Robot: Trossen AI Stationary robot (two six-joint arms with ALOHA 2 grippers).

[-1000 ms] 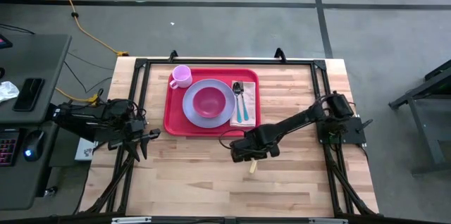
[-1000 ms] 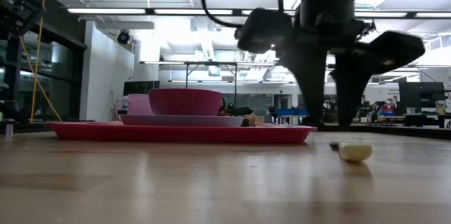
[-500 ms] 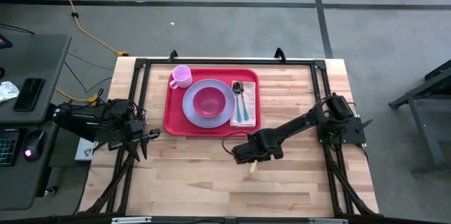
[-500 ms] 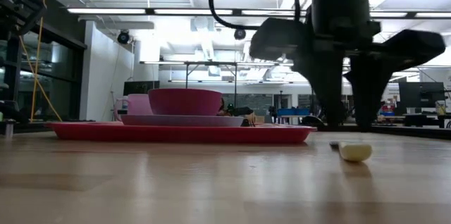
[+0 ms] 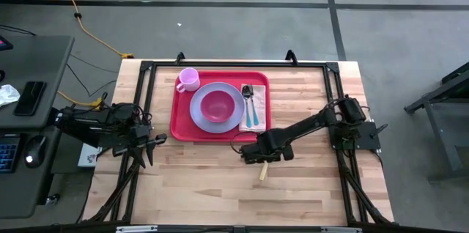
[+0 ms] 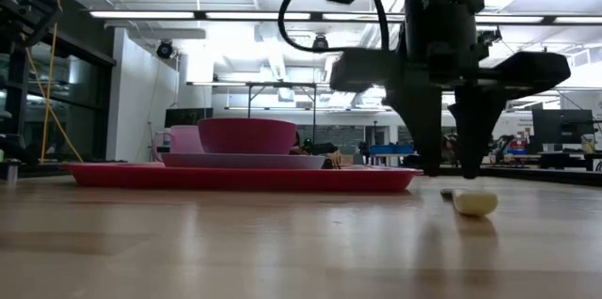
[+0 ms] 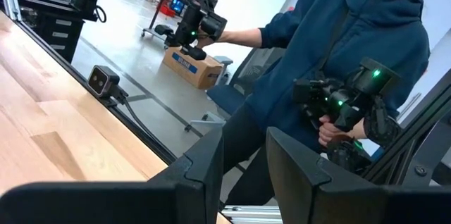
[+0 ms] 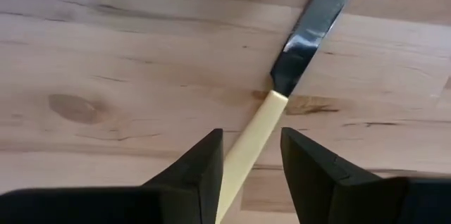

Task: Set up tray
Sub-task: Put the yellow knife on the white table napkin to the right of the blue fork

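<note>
A red tray (image 5: 178, 119) sat at the table's far middle, holding plate, bowl and cup. Nearer, the right gripper (image 8: 250, 157) hung spread astride a knife's (image 8: 282, 90) cream handle; the thin handle might slip aside on closing.

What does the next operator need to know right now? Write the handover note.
Right gripper: open, straddling the cream handle of the knife, which lies flat on the wooden table just in front of the tray; not gripped yet.
Left gripper: parked at the table's left edge, jaws apart, holding nothing.
Done: red tray holds lavender plate with magenta bowl, pink cup, and napkin with fork and teal-handled spoon.
Left: grip the knife and place it on the tray.
</note>
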